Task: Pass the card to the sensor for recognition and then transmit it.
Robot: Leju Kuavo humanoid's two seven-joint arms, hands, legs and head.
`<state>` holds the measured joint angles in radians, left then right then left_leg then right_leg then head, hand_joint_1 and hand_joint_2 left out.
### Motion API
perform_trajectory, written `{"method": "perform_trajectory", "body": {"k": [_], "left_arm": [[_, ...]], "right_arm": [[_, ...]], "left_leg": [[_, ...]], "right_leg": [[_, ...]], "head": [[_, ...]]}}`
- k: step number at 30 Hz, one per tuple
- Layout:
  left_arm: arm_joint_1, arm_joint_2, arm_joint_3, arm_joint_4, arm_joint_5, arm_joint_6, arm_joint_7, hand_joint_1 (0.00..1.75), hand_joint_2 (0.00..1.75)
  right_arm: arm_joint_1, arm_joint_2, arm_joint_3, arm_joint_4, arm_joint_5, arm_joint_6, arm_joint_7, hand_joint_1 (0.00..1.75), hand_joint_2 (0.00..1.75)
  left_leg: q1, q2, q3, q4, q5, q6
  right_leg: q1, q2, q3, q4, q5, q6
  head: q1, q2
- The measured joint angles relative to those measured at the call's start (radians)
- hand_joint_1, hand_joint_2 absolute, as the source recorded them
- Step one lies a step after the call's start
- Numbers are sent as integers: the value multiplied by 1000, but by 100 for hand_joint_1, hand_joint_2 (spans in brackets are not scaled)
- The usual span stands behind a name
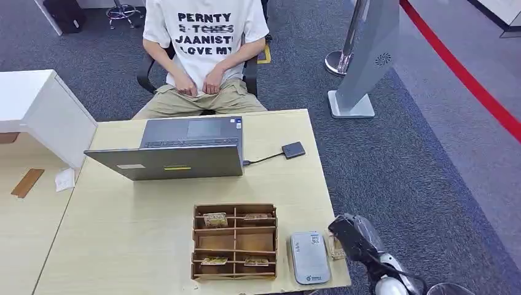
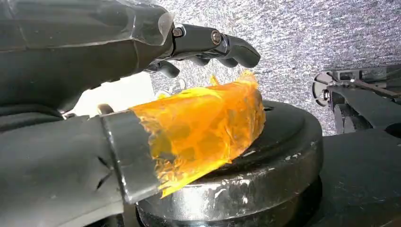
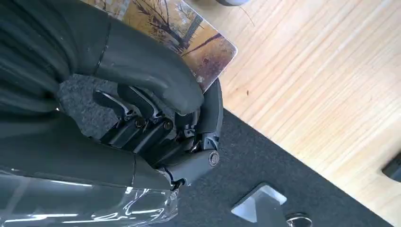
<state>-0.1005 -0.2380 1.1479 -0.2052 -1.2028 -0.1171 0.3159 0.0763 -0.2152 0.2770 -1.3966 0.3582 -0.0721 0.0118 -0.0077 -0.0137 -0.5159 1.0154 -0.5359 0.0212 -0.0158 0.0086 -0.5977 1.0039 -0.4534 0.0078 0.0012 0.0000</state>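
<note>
Head view: right hand (image 1: 351, 238) sat at the table's (image 1: 123, 233) near right edge, just beside the grey sensor (image 1: 309, 257), with a card (image 1: 335, 247) showing at its fingers. The wooden tray (image 1: 235, 241) of further cards lay left of the sensor. A laptop (image 1: 178, 150) with a cabled black box (image 1: 293, 150) stood farther back, and a seated person (image 1: 206, 49) waited behind the table.

Left wrist view: left hand (image 2: 142, 80) hung over dark floor and a round metal disc (image 2: 265, 156). Its fingers (image 2: 222, 45) were spread and held nothing. The thumb was wrapped in orange tape (image 2: 203, 125).

Right wrist view: the right hand (image 3: 156, 99) pinched the card (image 3: 189, 33) between thumb and fingers near one corner, with the card lying partly over the table edge (image 3: 302, 94).

Risks, as judged: the grip looked narrow and off-centre, so the card could pivot or slip on the way to the sensor and drop off the table edge to the carpet. A tilted card might also fail to read. The later reach to the person passes near the laptop and cable, so a snag is possible.
</note>
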Motion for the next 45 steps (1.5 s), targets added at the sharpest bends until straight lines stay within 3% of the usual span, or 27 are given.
{"method": "perform_trajectory", "body": {"k": [15, 26, 28, 45], "left_arm": [[0, 0, 0, 0, 3, -2, -4, 0, 0], [0, 0, 0, 0, 11, -2, -4, 0, 0], [0, 0, 0, 0, 18, -2, -6, 0, 0], [-1, 3, 0, 0, 21, -8, -11, 0, 0]], "right_arm": [[3, 0, -88, -121, -52, -1, -62, 175, 175], [16, -7, -90, -187, -50, 38, -86, 175, 175], [27, -26, -10, -257, -21, 55, -98, 175, 175], [20, -82, 183, -306, -9, 73, -112, 175, 175]], "left_leg": [[0, 0, 0, 0, 0, 0], [0, 0, 0, 0, 0, 0], [0, 0, 0, 0, 0, 0], [0, 0, 0, 0, 0, 0]], "right_leg": [[0, 0, 0, 0, 0, 0], [0, 0, 0, 0, 0, 0], [0, 0, 0, 0, 0, 0], [0, 0, 0, 0, 0, 0]], "head": [[0, 0], [0, 0], [0, 0], [0, 0]]}}
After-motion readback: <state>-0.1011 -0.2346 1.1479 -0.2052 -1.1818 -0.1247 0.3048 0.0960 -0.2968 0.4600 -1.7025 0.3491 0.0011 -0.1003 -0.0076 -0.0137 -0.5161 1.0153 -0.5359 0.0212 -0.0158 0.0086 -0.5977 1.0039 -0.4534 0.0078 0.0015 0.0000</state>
